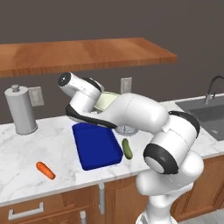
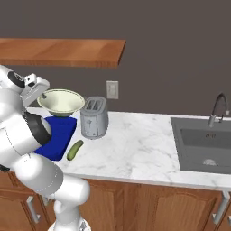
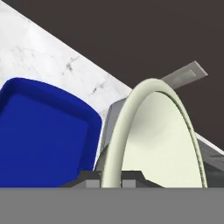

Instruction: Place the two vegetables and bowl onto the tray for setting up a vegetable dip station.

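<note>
1. A grey paper-towel holder (image 1: 19,110) is standing at the far left of the marble surface (image 1: 39,144), near a wall outlet (image 1: 36,96).
2. The carrot (image 1: 45,170) is lying on the surface near its front edge, well apart from the tray (image 1: 97,146) and to its left.
3. The blue tray is sitting flat on the surface with nothing resting inside it; the arm's forearm is reaching across above its far end.
4. The pincer (image 3: 112,180) is pinching the rim of the bowl (image 2: 61,101), with one finger on each side of the rim in the hand view. The bowl is hanging in the air above the tray's far end, clear of the surface.
5. The cucumber (image 1: 127,148) is lying on the surface just beside the tray's right edge, not touching it as far as can be told.
6. The grey toaster (image 2: 94,117) is standing just right of the bowl and behind the cucumber, close to the bowl's side.
7. A wooden shelf (image 2: 63,52) is running overhead along the wall.
8. A sink (image 2: 205,144) with a faucet (image 2: 217,108) is sitting at the far right, well apart from the tray.
</note>
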Motion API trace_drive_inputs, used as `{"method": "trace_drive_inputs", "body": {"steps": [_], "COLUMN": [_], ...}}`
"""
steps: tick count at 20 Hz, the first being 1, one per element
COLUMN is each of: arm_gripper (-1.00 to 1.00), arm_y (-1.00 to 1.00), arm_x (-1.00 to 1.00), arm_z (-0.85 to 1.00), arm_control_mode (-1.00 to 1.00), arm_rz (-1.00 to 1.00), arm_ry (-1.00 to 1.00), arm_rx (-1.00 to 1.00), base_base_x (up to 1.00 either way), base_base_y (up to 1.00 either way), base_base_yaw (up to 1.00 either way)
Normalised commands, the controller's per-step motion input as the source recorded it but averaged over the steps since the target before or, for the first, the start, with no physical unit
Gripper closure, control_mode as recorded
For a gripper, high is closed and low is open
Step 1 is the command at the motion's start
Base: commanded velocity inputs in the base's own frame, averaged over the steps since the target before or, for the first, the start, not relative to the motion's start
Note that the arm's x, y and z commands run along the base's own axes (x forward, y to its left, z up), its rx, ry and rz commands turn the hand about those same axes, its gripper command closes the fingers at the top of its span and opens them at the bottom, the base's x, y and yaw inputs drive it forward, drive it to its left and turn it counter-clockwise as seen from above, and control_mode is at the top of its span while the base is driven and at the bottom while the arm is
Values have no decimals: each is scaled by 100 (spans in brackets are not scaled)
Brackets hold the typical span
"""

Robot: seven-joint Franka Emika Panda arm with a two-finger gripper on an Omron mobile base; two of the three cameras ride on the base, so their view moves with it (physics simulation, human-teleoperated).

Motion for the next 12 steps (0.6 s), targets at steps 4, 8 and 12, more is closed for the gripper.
{"method": "trace_drive_inputs", "body": {"steps": [4,8,12], "arm_gripper": [100,100,100], "arm_y": [0,0,0], "arm_x": [0,0,0], "arm_z": [0,0,0], "arm_control_mode": [100,100,100], "arm_rz": [0,0,0], "arm_ry": [0,0,0], "arm_rx": [0,0,0], "base_base_x": [4,5,7], "base_base_y": [50,48,41], "base_base_yaw": [0,0,0]}}
